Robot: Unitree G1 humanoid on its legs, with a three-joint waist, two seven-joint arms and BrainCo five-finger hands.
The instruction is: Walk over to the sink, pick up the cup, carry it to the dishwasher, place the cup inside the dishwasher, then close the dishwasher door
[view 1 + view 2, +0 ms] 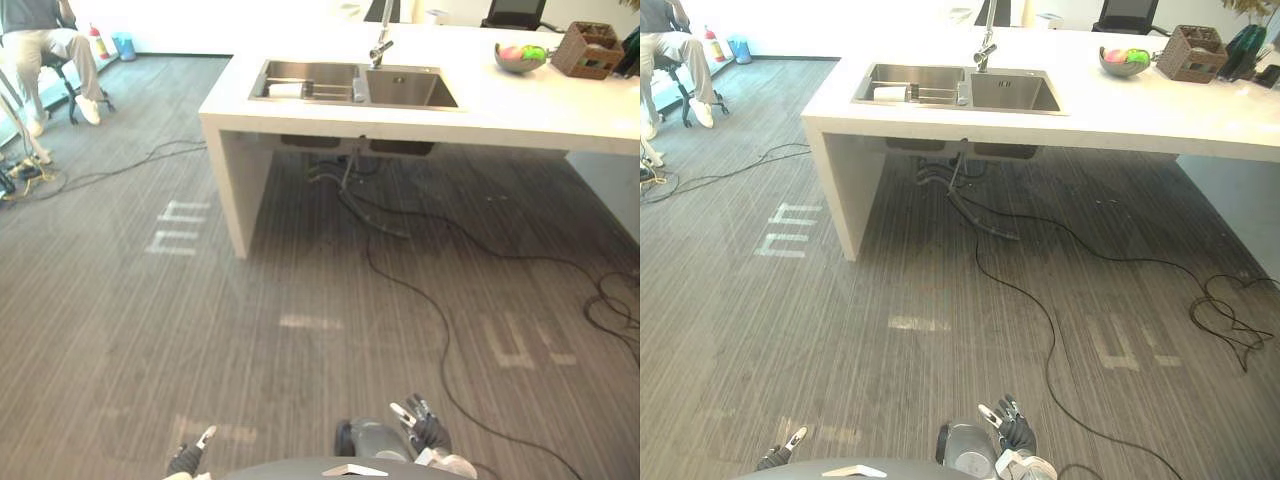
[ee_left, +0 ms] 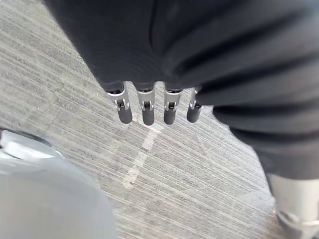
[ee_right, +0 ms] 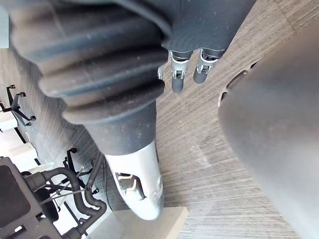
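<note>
A steel double sink [image 1: 400,88] is set in a white counter [image 1: 520,110] some way ahead of me. A white cup [image 1: 285,89] lies on its side in the sink's left basin, also seen in the right eye view [image 1: 890,93]. My left hand [image 1: 188,457] hangs low at the bottom edge of the view, its fingers [image 2: 144,109] straight above the carpet, holding nothing. My right hand [image 1: 425,425] hangs at the lower middle, its fingers [image 3: 179,74] relaxed and empty. Both hands are far from the sink.
A tap [image 1: 382,40] stands behind the sink. A fruit bowl [image 1: 520,55] and a wicker basket [image 1: 588,48] sit on the counter's right. Black cables [image 1: 420,260] trail over the carpet under and before the counter. A person [image 1: 45,50] sits on a chair far left.
</note>
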